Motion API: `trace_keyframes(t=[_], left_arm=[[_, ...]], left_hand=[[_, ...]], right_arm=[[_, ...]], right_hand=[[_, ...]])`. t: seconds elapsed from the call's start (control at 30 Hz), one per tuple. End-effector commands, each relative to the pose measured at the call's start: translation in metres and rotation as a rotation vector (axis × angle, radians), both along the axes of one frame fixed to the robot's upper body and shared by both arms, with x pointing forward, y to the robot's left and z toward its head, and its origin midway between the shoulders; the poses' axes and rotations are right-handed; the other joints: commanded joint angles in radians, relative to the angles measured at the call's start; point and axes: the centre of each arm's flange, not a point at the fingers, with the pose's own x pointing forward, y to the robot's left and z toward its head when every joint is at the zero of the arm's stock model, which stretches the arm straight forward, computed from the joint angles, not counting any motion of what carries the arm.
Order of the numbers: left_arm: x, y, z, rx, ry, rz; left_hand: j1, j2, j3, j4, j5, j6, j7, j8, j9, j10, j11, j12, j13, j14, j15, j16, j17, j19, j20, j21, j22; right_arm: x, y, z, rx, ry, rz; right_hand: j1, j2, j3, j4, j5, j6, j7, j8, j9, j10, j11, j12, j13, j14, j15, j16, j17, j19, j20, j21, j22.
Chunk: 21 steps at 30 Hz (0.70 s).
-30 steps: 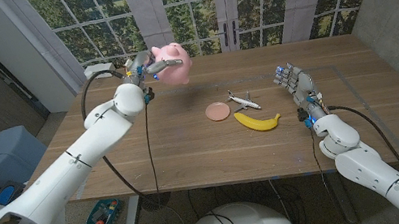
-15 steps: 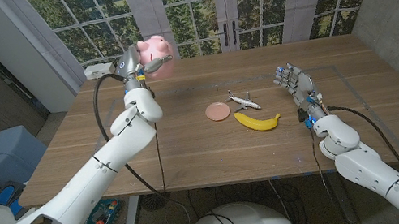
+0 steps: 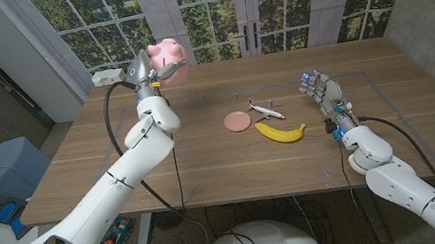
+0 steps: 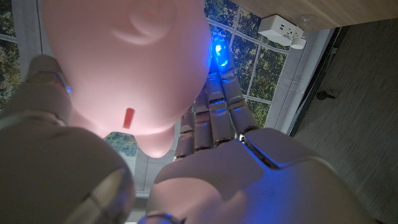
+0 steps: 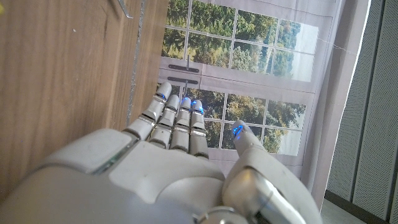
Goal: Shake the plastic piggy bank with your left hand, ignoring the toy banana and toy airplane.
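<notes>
Gripping the piggy bank point(image 3: 167, 57) aloft, the left hand point(image 3: 145, 68) has moved sideways and slightly up; right hand point(image 3: 323, 93) rests open.

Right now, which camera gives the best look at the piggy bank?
The head view: the whole piggy bank is raised above the table in the left hand. The left wrist view shows it close up but cut off, with the fingers and windows; the right wrist view faces the windows.

White glossy arms point(image 3: 111, 181), black cables, grey hands point(image 3: 327, 95) (blue-lit fingertips)

Smooth glossy pink plastic piggy bank point(image 3: 167, 57); matt wood-grain table point(image 3: 206, 160).
</notes>
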Motion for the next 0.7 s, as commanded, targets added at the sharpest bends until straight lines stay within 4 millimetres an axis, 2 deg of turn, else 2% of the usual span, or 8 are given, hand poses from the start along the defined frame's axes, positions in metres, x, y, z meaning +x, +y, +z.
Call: trace_keyframes(t=[0.03,0.27,0.47,0.7], left_arm=[[0.006,0.006,0.006,-0.001,0.086,-0.237],[0.013,0.013,0.012,0.048,0.132,-0.462],[0.022,0.019,0.017,0.046,0.174,-0.753],[0.025,0.018,0.021,0.066,0.181,-0.947]], left_hand=[[0.431,0.438,0.043,0.005,0.15,0.383,-0.194,0.132,0.005,0.435,-0.428,0.007,0.318,0.324,-0.42,0.006,0.146,-0.062,-0.115,0.004,0.002],[0.43,0.438,0.044,0.005,0.15,0.38,-0.191,0.131,0.006,0.434,-0.427,0.005,0.319,0.324,-0.42,0.004,0.147,-0.064,-0.118,0.003,0.002],[0.431,0.438,0.044,0.004,0.149,0.377,-0.189,0.13,0.006,0.432,-0.425,0.003,0.321,0.323,-0.42,0.003,0.15,-0.069,-0.118,0.002,0.002],[0.433,0.442,0.044,0.004,0.147,0.377,-0.183,0.129,0.005,0.43,-0.423,0.0,0.324,0.319,-0.42,0.002,0.154,-0.074,-0.113,0.002,0.003]], right_arm=[[-0.002,-0.001,-0.002,0.005,0.0,-0.005],[-0.003,-0.001,-0.002,0.005,-0.002,-0.005],[-0.003,-0.001,-0.001,0.005,-0.004,-0.006],[-0.003,0.0,0.0,0.002,-0.004,-0.006]], right_hand=[[-0.004,0.005,0.005,-0.004,0.006,0.009,-0.001,-0.003,0.004,0.002,-0.001,0.0,0.004,0.007,0.004,-0.006,0.002,0.008,-0.001,-0.002,0.002],[-0.003,0.005,0.005,-0.004,0.006,0.009,0.0,-0.003,0.004,0.005,0.0,0.001,0.004,0.007,0.003,-0.007,0.002,0.008,-0.001,-0.003,0.002],[-0.003,0.005,0.005,-0.004,0.006,0.01,0.0,-0.003,0.004,0.004,0.0,0.0,0.004,0.007,0.005,-0.007,0.002,0.008,-0.001,-0.005,0.002],[-0.003,0.005,0.005,-0.004,0.006,0.009,0.0,-0.003,0.004,0.004,0.001,0.0,0.004,0.007,0.004,-0.007,0.002,0.009,-0.001,-0.006,0.002]])
